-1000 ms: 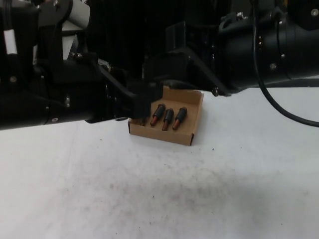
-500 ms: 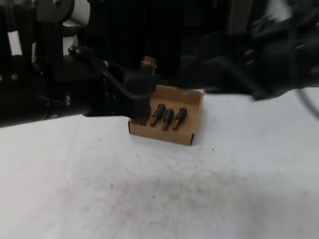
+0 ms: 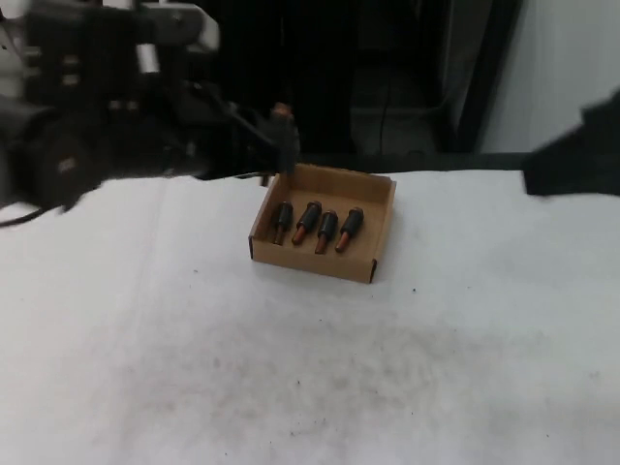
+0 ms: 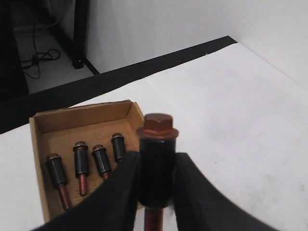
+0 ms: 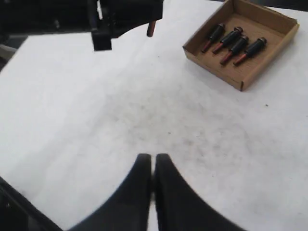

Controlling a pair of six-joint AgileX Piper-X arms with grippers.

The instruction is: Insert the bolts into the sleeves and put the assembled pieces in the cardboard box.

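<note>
Gripping: sleeved bolt (image 4: 157,147) is clamped upright by left gripper (image 4: 156,162), over cardboard box (image 4: 82,115) corner, near tabletop (image 3: 465,320) far edge.
Right gripper (image 5: 153,168): fingers pressed together, empty.
Handling: judged rigid, smooth; best held at sleeve.

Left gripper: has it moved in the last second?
Yes. The left gripper, holding a black-sleeved copper bolt, rose from over the brown cardboard box's left side to clear of its rim.
</note>
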